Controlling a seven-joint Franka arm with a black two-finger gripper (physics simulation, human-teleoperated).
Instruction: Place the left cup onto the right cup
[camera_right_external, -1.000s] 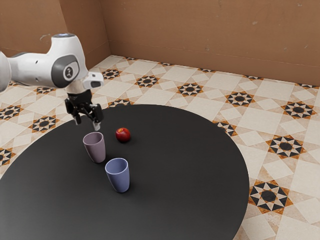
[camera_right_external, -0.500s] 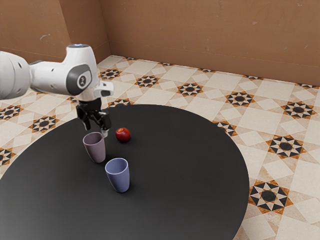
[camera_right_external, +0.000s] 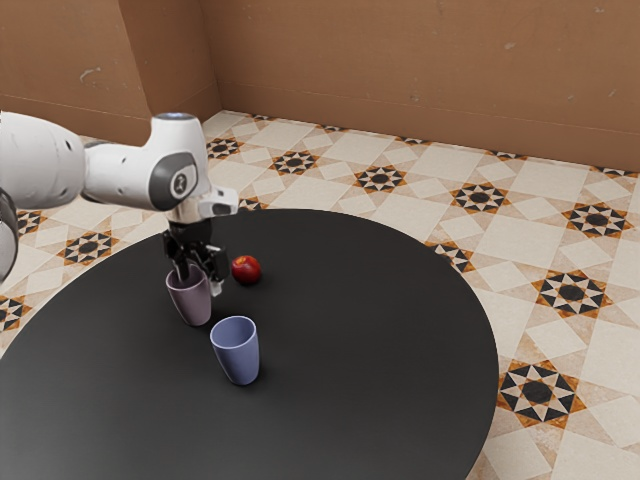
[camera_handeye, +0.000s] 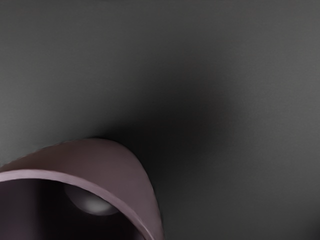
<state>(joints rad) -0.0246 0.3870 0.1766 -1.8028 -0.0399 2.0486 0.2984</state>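
Gripper (camera_right_external: 198, 277), fingers spread, at the rim of the upright mauve cup (camera_right_external: 188, 300) on the black table (camera_right_external: 380, 340); blue cup (camera_right_external: 235, 350) nearer, red apple (camera_right_external: 246, 268) just right.

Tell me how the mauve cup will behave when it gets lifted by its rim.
The mauve cup looks thin-walled, rigid and empty, so probably light. It stands taller than its narrow base, so a sideways nudge from the tool could tip it. Its smooth tapered wall may slip in a grip.

High side exterior view over table (camera_right_external: 380, 330); wrist view close above shared mauve cup (camera_handeye: 120, 170)
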